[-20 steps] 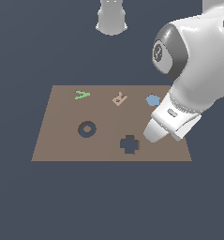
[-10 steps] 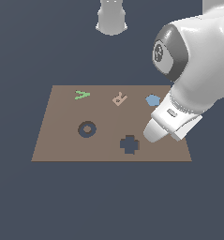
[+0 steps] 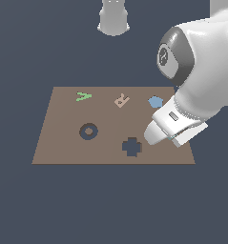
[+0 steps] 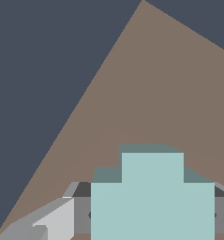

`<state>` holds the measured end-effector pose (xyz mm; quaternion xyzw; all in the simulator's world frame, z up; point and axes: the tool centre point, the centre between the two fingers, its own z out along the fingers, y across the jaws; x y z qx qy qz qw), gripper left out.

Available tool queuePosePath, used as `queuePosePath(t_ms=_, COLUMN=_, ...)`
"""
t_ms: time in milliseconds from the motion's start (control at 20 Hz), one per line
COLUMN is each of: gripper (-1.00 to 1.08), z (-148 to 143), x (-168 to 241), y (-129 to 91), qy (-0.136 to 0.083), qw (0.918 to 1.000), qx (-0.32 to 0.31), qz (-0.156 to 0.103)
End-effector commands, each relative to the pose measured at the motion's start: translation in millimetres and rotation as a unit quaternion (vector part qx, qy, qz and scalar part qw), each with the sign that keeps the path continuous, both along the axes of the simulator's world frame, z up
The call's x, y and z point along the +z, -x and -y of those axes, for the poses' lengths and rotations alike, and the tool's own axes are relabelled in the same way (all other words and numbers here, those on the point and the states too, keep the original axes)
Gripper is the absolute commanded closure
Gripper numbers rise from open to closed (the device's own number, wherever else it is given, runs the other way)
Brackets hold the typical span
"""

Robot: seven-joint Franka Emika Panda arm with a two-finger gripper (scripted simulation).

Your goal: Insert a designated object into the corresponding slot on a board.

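Support: dark slate floor [image 3: 48,200].
On it: flat brown board [image 3: 63,147], lying level.
Also there: pale grey robot base [image 3: 114,18], well beyond the board's far edge.

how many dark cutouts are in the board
2. A ring-shaped cutout sits toward the exterior view's left of the board; a plus-shaped cutout lies near the front edge, just left of the arm. The arm covers the board's right part, so another could be hidden.

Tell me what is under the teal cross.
Bare brown board shows past the teal cross, held between the gripper fingers. Directly underneath is covered. The plus-shaped slot is outside the wrist view.
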<state>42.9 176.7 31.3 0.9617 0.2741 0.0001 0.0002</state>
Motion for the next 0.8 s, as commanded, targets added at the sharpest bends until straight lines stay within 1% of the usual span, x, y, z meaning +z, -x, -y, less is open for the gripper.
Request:
queuePosePath(t_ms=0, gripper=1.08, z=0, x=1, y=-5, qy=0.0, qw=0.9995, qx=-0.03, qz=0.0)
queuePosePath(t_ms=200, gripper=1.08, z=1, x=1, y=-13, qy=0.0, qw=0.9959, qx=-0.09, qz=0.0)
queuePosePath(t_ms=300, gripper=1.08, z=2, x=2, y=-18, qy=0.0, qw=0.9921, qx=-0.125, qz=0.0)
queuePosePath(t_ms=400, gripper=1.08, z=3, x=2, y=-23, qy=0.0, qw=0.9866, qx=-0.163, qz=0.0)
queuePosePath(t_ms=550, gripper=1.08, z=6, x=3, y=-32, qy=0.0, qw=0.9742, qx=-0.226, qz=0.001)
queuePosePath(t_ms=650, gripper=1.08, z=9, x=3, y=-37, qy=0.0, qw=0.9633, qx=-0.268, qz=0.001)
queuePosePath(t_ms=750, gripper=1.08, z=13, x=3, y=-43, qy=0.0, qw=0.9506, qx=-0.311, qz=0.001)
